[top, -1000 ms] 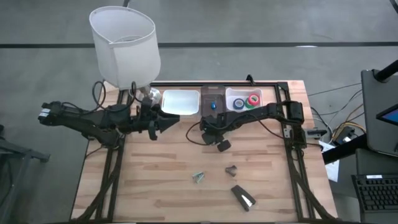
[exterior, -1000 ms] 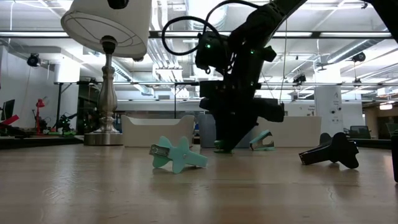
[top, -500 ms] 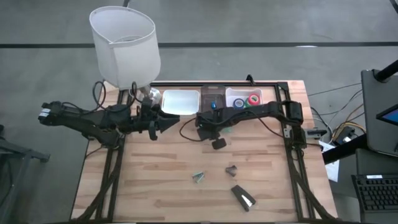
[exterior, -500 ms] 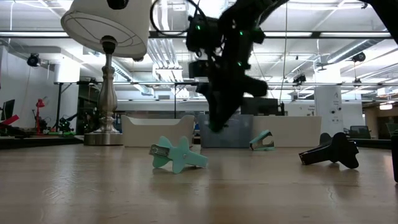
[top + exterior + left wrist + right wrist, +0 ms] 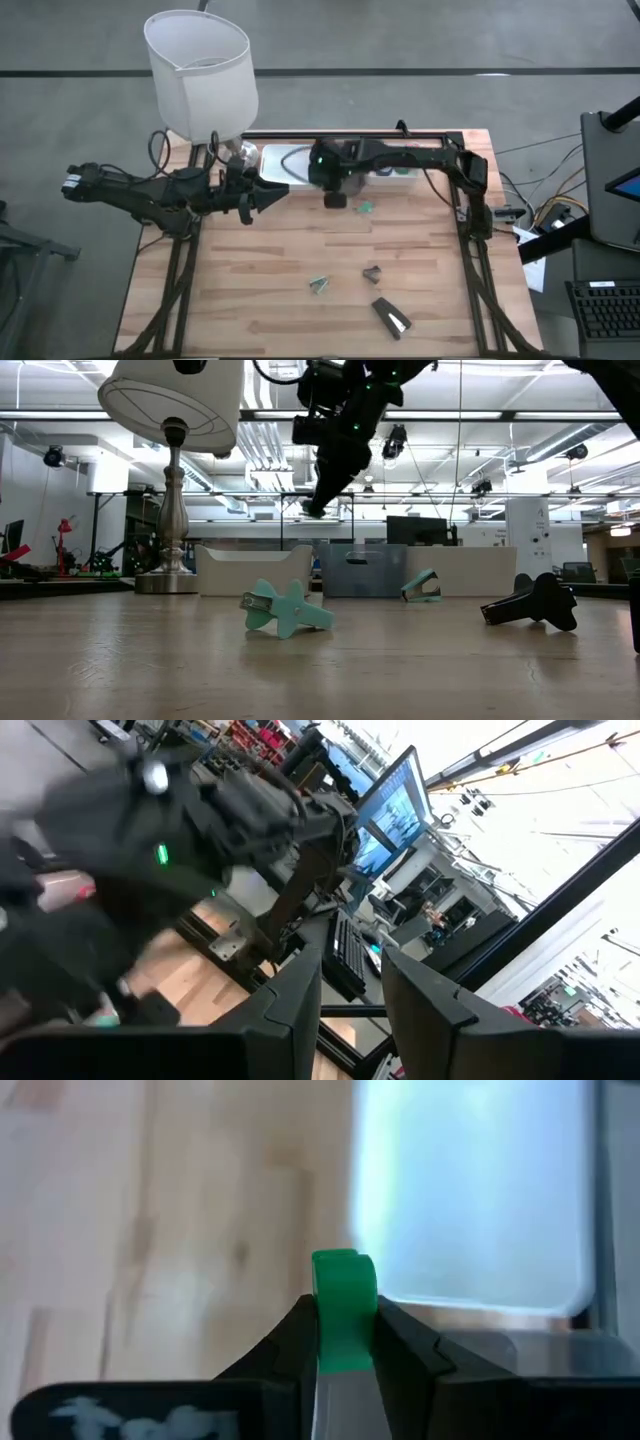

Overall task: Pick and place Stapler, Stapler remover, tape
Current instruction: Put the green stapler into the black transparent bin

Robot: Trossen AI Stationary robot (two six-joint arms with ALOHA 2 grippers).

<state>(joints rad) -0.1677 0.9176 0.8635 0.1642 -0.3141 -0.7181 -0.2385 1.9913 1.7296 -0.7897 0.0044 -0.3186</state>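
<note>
The right gripper (image 5: 345,1342) carries a small green plastic stapler remover (image 5: 344,1308) pinched between its fingers toward the white rectangular tray (image 5: 470,1195); next (I'd judge) centre over it and release.

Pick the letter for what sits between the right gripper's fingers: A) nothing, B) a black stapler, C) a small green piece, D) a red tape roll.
C: the right wrist view shows the right gripper closed on a small green piece.

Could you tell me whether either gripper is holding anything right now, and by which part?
The right gripper pinches a small green piece by its lower end, above the table near the white tray. What it is cannot be told. The left gripper holds nothing.
</note>
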